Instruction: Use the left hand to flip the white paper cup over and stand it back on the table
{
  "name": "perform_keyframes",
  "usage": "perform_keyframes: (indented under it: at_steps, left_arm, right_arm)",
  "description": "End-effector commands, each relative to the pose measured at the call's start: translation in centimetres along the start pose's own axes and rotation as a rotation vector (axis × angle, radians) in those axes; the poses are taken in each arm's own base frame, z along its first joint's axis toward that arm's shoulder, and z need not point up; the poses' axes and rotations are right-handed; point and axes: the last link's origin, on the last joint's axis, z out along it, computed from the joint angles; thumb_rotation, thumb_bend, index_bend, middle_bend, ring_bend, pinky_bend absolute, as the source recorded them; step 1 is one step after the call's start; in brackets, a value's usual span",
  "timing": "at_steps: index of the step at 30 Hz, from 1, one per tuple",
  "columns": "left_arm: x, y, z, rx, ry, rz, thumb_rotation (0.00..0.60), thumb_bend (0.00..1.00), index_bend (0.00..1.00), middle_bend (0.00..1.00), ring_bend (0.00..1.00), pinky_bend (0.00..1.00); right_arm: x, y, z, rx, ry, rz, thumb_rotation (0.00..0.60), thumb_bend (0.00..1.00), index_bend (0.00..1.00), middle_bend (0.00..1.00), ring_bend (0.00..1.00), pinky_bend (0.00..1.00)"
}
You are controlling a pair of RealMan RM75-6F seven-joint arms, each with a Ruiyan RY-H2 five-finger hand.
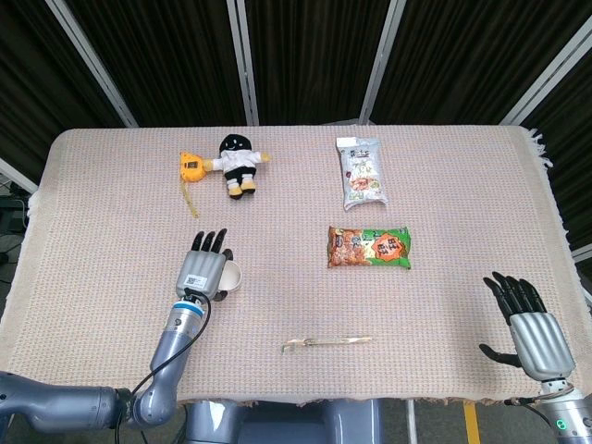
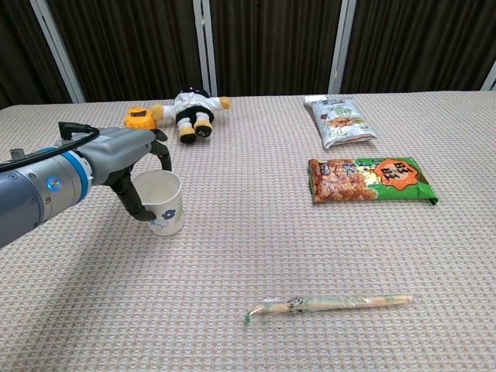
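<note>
The white paper cup (image 1: pixel 232 276) (image 2: pixel 161 203), printed with small blue flowers, stands upright with its mouth up, left of the table's middle. My left hand (image 1: pixel 204 269) (image 2: pixel 122 157) is right against its left side. The fingers reach past the rim at the back and the thumb lies at the near side of the cup's wall, but they have not closed around it. Part of the cup is hidden behind the hand in the head view. My right hand (image 1: pixel 529 331) hovers at the table's near right corner with its fingers spread, holding nothing.
An orange tape measure (image 1: pixel 191 167) and a small doll (image 1: pixel 239 164) lie at the back left. A pale snack bag (image 1: pixel 361 173) and a green snack bag (image 1: pixel 369 248) lie right of centre. Wrapped chopsticks (image 1: pixel 328 343) rest near the front edge.
</note>
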Motion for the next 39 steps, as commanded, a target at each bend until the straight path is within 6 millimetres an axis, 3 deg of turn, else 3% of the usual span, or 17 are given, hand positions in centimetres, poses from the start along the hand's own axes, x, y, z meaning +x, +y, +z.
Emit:
perform_keyframes:
  at_steps: [1, 4, 11, 15, 20, 23, 25, 28, 35, 39]
  left_arm:
    - [-0.2, -0.1, -0.1, -0.005, 0.009, -0.015, 0.6, 0.15, 0.37, 0.0, 0.0, 0.0]
    - [-0.3, -0.7, -0.6, -0.002, 0.003, -0.057, 0.6, 0.15, 0.37, 0.0, 0.0, 0.0]
    - [-1.6, -4.6, -2.3, 0.014, 0.0, -0.257, 0.6, 0.15, 0.37, 0.0, 0.0, 0.0]
    - [-2.8, -8.2, -2.9, 0.064, -0.019, -0.249, 0.6, 0.15, 0.37, 0.0, 0.0, 0.0]
    - [-3.1, -10.7, -3.3, 0.094, -0.025, -0.25, 0.6, 0.15, 0.37, 0.0, 0.0, 0.0]
    - [-3.1, -12.3, -3.8, 0.112, -0.033, -0.224, 0.6, 0.15, 0.31, 0.0, 0.0, 0.0]
    - [-3.0, -13.2, -4.1, 0.126, -0.042, -0.182, 0.6, 0.15, 0.17, 0.0, 0.0, 0.0]
    - [-2.6, -13.5, -4.3, 0.123, -0.048, -0.157, 0.6, 0.14, 0.0, 0.0, 0.0, 0.0]
    - [-1.7, -12.1, -4.0, 0.099, -0.058, -0.111, 0.6, 0.14, 0.0, 0.0, 0.0, 0.0]
    - [-1.5, -10.6, -3.4, 0.097, -0.055, -0.05, 0.6, 0.14, 0.07, 0.0, 0.0, 0.0]
  right_arm:
    - [0.1, 0.0, 0.0, 0.0, 0.003, 0.0, 0.6, 0.05, 0.0, 0.0, 0.0, 0.0]
    - [0.0, 0.0, 0.0, -0.001, 0.002, -0.003, 0.6, 0.05, 0.0, 0.0, 0.0, 0.0]
    - [-0.3, -0.1, 0.0, -0.003, -0.01, -0.016, 0.6, 0.05, 0.0, 0.0, 0.0, 0.0]
    - [-0.6, -0.3, -0.1, -0.001, -0.02, -0.029, 0.6, 0.05, 0.0, 0.0, 0.0, 0.0]
    - [-0.7, -0.4, -0.1, -0.002, -0.026, -0.038, 0.6, 0.05, 0.0, 0.0, 0.0, 0.0]
    - [-0.8, -0.5, 0.0, -0.002, -0.031, -0.042, 0.6, 0.05, 0.02, 0.0, 0.0, 0.0]
    - [-0.8, -0.5, -0.1, 0.0, -0.033, -0.043, 0.6, 0.05, 0.04, 0.0, 0.0, 0.0]
    - [-0.8, -0.7, -0.1, 0.004, -0.034, -0.046, 0.6, 0.05, 0.05, 0.0, 0.0, 0.0]
    - [-0.7, -0.6, -0.2, 0.003, -0.029, -0.043, 0.6, 0.05, 0.03, 0.0, 0.0, 0.0]
    - [-0.6, -0.6, -0.2, 0.004, -0.028, -0.041, 0.6, 0.05, 0.03, 0.0, 0.0, 0.0]
